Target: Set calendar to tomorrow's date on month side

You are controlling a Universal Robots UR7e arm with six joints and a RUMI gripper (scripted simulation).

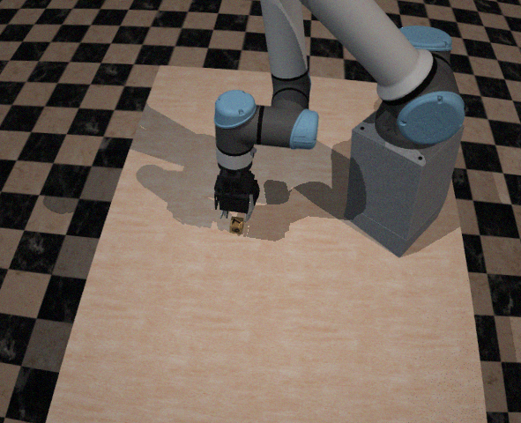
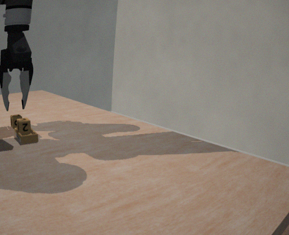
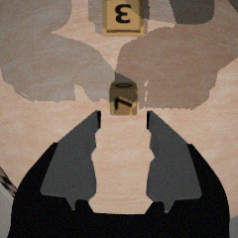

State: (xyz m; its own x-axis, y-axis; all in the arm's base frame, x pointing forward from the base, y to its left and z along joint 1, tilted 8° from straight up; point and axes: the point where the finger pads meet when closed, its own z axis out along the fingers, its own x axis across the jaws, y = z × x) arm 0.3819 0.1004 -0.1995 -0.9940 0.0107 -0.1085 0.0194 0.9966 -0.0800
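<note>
My gripper (image 1: 236,215) (image 2: 15,109) (image 3: 123,112) is open and empty, with its fingertips above table height near the loose cube. This wooden cube (image 1: 236,225) (image 2: 13,121) (image 3: 123,100) sits outside the tray; the wrist view shows a sideways 7 on top and part of a round digit on a side. The tray (image 2: 29,139) holds the other cube (image 2: 23,126) (image 3: 122,14), which has a 3 on top and a 2 on the side facing the exterior camera. In the top view the gripper mostly hides the tray. The month's name cannot be read.
The wooden table (image 1: 274,318) (image 2: 164,189) carries broad arm shadows around the cubes. The robot's grey base block (image 1: 383,191) stands right of the cubes in the top view. A grey wall (image 2: 202,76) rises behind the table in the exterior view.
</note>
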